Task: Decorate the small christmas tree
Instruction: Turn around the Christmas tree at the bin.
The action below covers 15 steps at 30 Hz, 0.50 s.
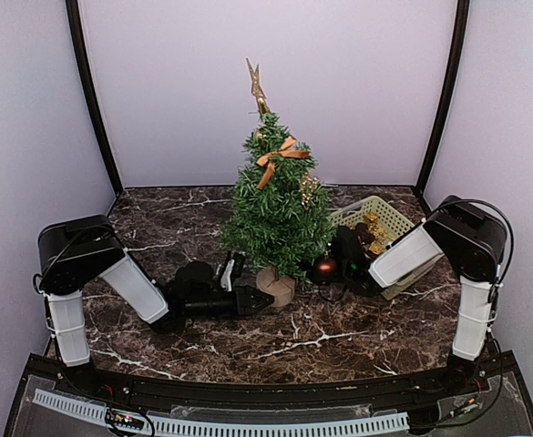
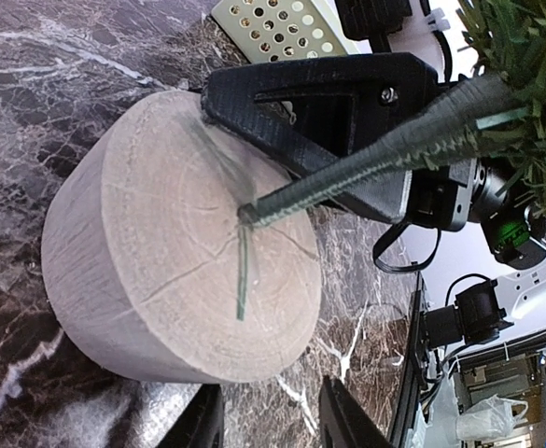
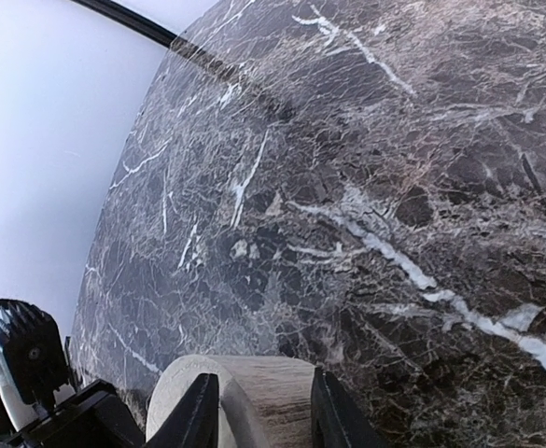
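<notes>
The small christmas tree (image 1: 275, 205) stands mid-table with a gold topper (image 1: 257, 86), an orange bow (image 1: 280, 155) and a gold cluster (image 1: 309, 189). Its pale wooden stump (image 1: 276, 287) fills the left wrist view (image 2: 179, 243), with the thin trunk (image 2: 366, 159) rising from it. My right gripper (image 1: 304, 280) reaches in under the branches from the right and is open at the stump (image 3: 263, 401). One of its fingers (image 2: 329, 103) lies on the stump's top rim. My left gripper (image 1: 259, 299) is open, its tips (image 2: 268, 411) just short of the stump's near side.
A red bauble (image 1: 325, 268) sits low by the tree, beside the right gripper. A pale green perforated basket (image 1: 389, 214) with gold ornaments stands at the back right and also shows in the left wrist view (image 2: 273, 23). Dark marble table (image 1: 339, 337); walls enclose three sides.
</notes>
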{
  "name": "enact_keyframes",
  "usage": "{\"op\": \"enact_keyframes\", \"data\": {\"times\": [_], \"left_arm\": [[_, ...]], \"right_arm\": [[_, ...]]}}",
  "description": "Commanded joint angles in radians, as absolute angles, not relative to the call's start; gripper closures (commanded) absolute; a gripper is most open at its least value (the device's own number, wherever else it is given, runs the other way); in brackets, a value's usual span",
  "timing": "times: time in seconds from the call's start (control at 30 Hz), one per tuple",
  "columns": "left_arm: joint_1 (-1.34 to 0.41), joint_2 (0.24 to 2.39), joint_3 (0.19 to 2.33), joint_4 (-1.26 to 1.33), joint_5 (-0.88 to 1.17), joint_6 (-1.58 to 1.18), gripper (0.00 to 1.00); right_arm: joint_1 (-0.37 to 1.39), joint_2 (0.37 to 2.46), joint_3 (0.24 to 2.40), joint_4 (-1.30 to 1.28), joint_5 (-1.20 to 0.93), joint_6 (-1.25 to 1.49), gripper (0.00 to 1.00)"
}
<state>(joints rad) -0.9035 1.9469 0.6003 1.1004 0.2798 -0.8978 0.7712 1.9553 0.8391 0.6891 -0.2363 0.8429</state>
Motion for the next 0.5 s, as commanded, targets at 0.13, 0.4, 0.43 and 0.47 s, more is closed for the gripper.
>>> {"op": "enact_keyframes", "data": {"times": [0.13, 0.4, 0.43, 0.47], "left_arm": [[-0.908, 1.759, 0.544, 0.993, 0.162, -0.803, 0.51], [-0.844, 1.524, 0.457, 0.722, 0.087, -0.76, 0.41], [-0.838, 1.491, 0.451, 0.699, 0.088, -0.758, 0.4], [-0.825, 1.473, 0.448, 0.656, 0.089, -0.749, 0.4]], "right_arm": [[0.731, 1.817, 0.774, 0.624, -0.293, 0.741, 0.57], [0.679, 1.609, 0.735, 0.352, -0.167, 0.649, 0.45], [0.672, 1.582, 0.728, 0.315, -0.147, 0.642, 0.45], [0.663, 1.548, 0.72, 0.278, -0.121, 0.638, 0.44]]}}
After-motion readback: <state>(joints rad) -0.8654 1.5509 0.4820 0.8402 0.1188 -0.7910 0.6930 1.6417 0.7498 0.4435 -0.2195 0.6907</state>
